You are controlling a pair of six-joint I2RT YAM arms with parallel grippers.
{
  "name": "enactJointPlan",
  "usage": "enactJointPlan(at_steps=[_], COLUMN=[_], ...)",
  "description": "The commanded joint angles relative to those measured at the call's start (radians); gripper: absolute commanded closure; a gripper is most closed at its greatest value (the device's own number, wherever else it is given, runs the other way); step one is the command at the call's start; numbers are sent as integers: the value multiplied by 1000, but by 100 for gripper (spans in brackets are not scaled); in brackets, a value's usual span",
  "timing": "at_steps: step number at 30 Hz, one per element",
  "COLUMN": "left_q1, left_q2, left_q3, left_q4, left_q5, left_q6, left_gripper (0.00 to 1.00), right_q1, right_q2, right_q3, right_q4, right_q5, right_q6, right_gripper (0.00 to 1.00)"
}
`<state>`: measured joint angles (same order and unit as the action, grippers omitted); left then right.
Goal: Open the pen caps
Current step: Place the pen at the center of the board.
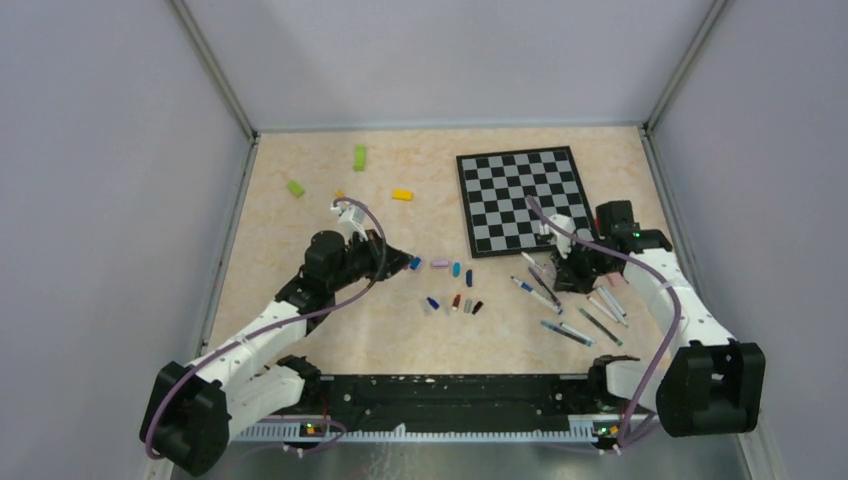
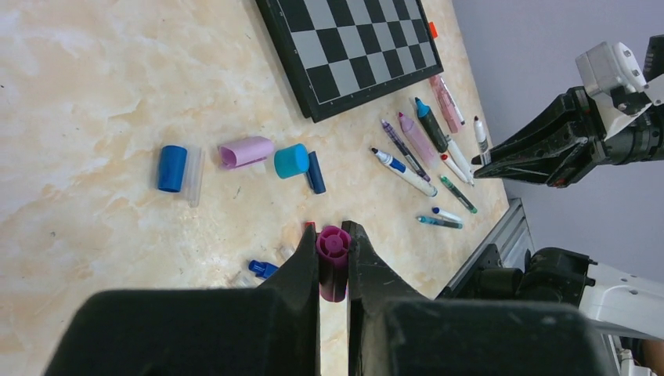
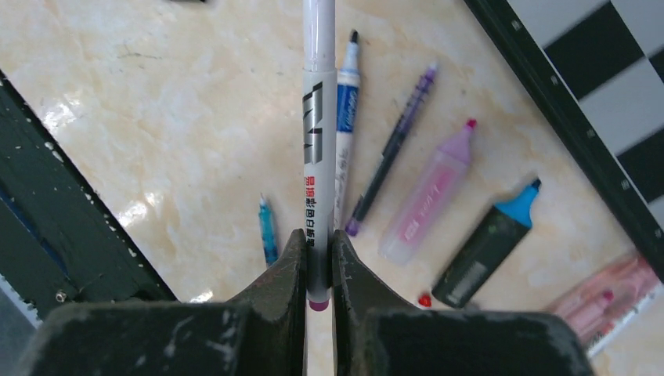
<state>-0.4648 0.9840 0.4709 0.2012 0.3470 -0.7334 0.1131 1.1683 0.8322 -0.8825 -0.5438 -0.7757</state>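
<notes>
A: What do the left fingers (image 2: 297, 266) grasp?
B: A magenta pen cap (image 2: 333, 247), clenched between them over the bench (image 2: 94, 94).
A: And the right fingers (image 3: 286, 270)?
B: Clamped on a white pen (image 3: 318, 157); loose pens (image 3: 427, 196) lie beyond.

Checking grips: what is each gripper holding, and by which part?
Left gripper pinches a magenta cap across its sides. Right gripper clamps a white pen near its magenta-tipped end.

Chessboard (image 1: 522, 200) on table (image 1: 420, 160), upper right of centre. Four blocks (image 1: 359, 157) left of it, toward upper left. Pen caps (image 1: 455, 270) scattered mid-frame, below chessboard's left corner. Pens (image 1: 567, 331) right of caps, below chessboard. Left gripper (image 2: 333, 229) just left of caps, cap (image 2: 332, 254) between jaws. Right gripper (image 3: 318, 235) over pens, pen (image 3: 319, 149) in it.
</notes>
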Motion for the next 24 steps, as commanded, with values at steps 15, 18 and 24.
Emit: enactJointPlan(at_steps=[15, 18, 24], left_q1=[11, 11, 11], left_q2=[57, 82, 119], left_q3=[-44, -47, -41], left_q4=[105, 143, 200], left_q5=[130, 178, 220], left_q6=[79, 91, 125], left_gripper=[100, 100, 100], right_q1=[-642, -690, -736], right_q2=[23, 65, 174], right_q3=[31, 44, 67], right_q4=[-222, -210, -198], right_q5=[137, 159, 179], right_q6=[-391, -412, -472], right_gripper=[100, 100, 100])
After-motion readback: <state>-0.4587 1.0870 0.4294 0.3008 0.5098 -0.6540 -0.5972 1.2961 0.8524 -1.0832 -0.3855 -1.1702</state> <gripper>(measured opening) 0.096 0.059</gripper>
